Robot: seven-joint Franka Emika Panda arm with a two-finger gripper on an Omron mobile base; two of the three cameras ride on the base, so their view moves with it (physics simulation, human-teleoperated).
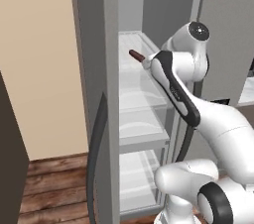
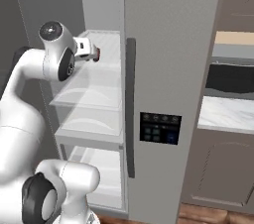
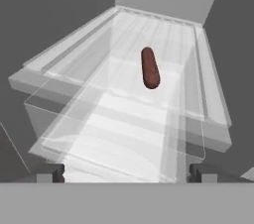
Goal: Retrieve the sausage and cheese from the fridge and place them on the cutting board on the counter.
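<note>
The sausage point(image 3: 150, 67) lies alone on an upper shelf point(image 3: 124, 119) of the open fridge point(image 2: 168, 69), lengthwise toward the back wall, clear of the shelf's side rims. The hand point(image 3: 126, 173) hovers at the shelf's front edge, pointed along the shelf at the sausage, its fingers point(image 3: 49, 173) spread wide and holding nothing. From the left base view the sausage point(image 1: 136, 55) shows just beyond the wrist, near but not touching. It looks light, short and round, probably smooth-skinned and slightly yielding, so it may roll sideways on the slick shelf if nudged off-centre. The best hold seems to be across its middle, fingers either side of the narrow width, closing squarely so it neither pivots nor squirts out endwise. No cheese or board is visible on this shelf; a counter point(image 2: 225, 111) shows to the right of the fridge.
</note>
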